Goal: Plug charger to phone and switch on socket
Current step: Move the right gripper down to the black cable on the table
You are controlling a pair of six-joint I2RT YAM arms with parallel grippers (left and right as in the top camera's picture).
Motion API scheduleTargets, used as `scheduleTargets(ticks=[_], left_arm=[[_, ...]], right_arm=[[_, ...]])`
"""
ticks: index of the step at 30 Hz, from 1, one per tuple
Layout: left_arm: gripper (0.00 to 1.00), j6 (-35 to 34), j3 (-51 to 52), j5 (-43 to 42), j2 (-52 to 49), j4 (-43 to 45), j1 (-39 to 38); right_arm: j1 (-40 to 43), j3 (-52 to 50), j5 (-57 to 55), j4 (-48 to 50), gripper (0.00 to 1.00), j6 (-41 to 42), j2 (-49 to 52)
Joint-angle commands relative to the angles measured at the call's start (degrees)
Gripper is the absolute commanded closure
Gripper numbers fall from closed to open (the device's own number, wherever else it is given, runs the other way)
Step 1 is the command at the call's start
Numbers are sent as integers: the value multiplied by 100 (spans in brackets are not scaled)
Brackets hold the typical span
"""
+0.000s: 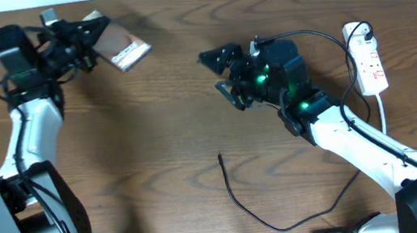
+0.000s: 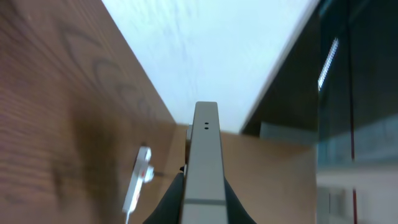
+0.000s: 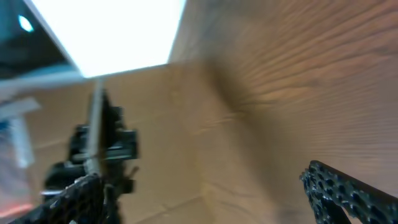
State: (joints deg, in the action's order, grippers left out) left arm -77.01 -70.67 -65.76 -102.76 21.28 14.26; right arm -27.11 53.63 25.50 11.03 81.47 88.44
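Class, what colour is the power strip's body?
The power strip is white with small red marks; clearest in the overhead view.

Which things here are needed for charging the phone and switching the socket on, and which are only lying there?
Needed: phone, held in the left gripper; charger cable; power strip.
Not needed: only the wooden table; I see no other loose things.

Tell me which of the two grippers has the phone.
The left gripper, shut on the phone; the right gripper stands open and empty.
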Motion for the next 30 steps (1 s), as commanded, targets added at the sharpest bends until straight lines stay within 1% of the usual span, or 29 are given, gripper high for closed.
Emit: scheduleTargets(ticks=[1,4,7,8,11,13,16,18,21,26,30], left_arm=[[93,601,-39,-1377,96,68,157],[93,861,-39,-1818,96,70,258],[93,940,-39,-1939,96,70,282],[93,953,-39,-1932,96,70,282],[93,953,-39,-1932,96,72,289],[92,953,-39,-1930,96,74,326],[92,953,-39,-1934,96,72,444],[93,953,-39,-1980,96,70,540],[93,955,-37,-2146,96,70,636],[93,1058,-37,-2251,96,70,680],[92,1080,-37,-2251,96,70,678]], right_arm=[[-4,70,81,-249,1,-1167,-68],[-111,111,66,-638,1,-1419,-68],[-251,422,-157,-1467,1,-1749,-68],[-345,737,-442,-2157,1,-2000,-66],[-581,1397,-1154,-3556,1,-2413,-50],[-752,1762,-1504,-4347,1,-2677,-4],[-973,1978,-1961,-5198,1,-3198,44],[-1119,1934,-2271,-5410,1,-3593,44],[-1316,1845,-2465,-5545,1,-3700,44],[-1462,1816,-2428,-5351,1,-3578,48],[-1451,1873,-2186,-5681,1,-3064,195]])
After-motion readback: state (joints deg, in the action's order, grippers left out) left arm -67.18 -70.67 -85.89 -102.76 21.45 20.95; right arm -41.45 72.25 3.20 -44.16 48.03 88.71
